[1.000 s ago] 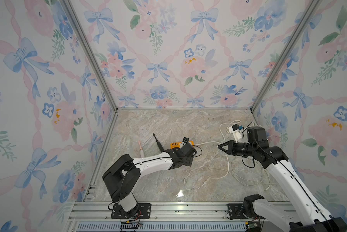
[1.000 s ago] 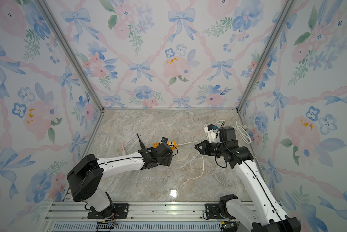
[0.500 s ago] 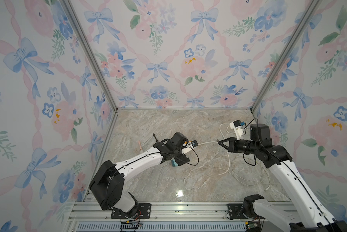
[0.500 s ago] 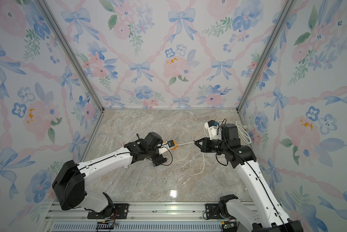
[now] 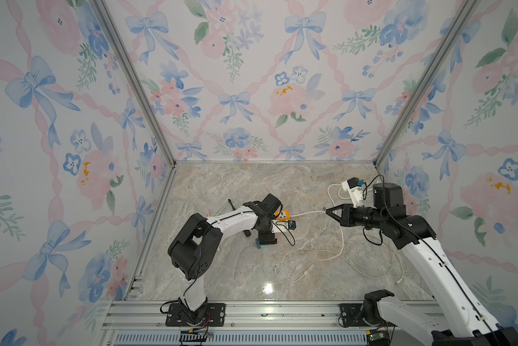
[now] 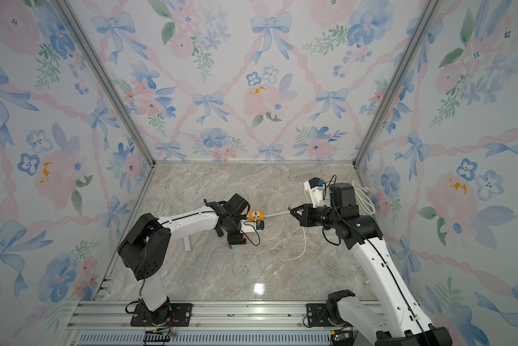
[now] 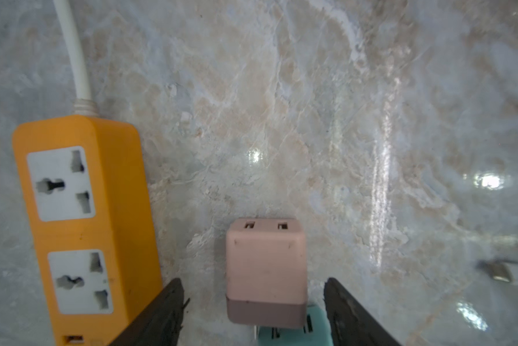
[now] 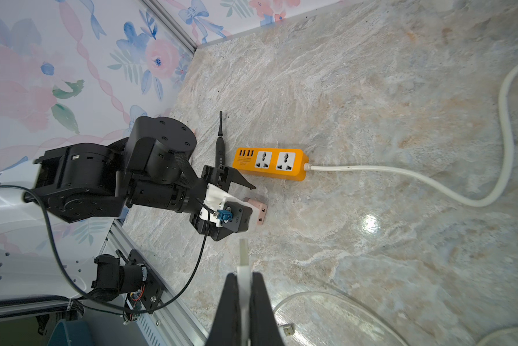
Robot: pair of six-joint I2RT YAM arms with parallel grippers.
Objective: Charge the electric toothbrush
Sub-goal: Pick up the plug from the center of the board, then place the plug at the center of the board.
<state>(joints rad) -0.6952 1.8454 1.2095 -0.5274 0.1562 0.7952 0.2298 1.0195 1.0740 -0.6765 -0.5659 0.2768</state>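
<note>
A black electric toothbrush (image 8: 220, 143) lies flat left of the orange power strip (image 8: 269, 163) (image 5: 282, 214); in a top view only its head (image 5: 230, 202) and the end of its handle show past my left arm. My left gripper (image 7: 252, 280) points down, open, its fingers (image 7: 168, 311) either side of a pink USB adapter (image 7: 266, 269) with a gap on both sides. A teal adapter (image 7: 314, 317) lies beside the pink one. My right gripper (image 8: 245, 274) (image 5: 326, 209) hovers right of the strip, shut on a white cable plug (image 8: 243, 251).
The strip's thick white cord (image 8: 431, 182) runs right and loops toward the back right corner. Thin white cables (image 5: 356, 254) sprawl over the right floor, one loose USB end (image 5: 305, 272) at the front. A white cylindrical handle (image 6: 187, 244) lies under my left arm.
My left arm has turned its gripper and lowered it slightly over the pink adapter, and the jaws have narrowed a little. My right gripper drifted slightly toward the back with the plug.
</note>
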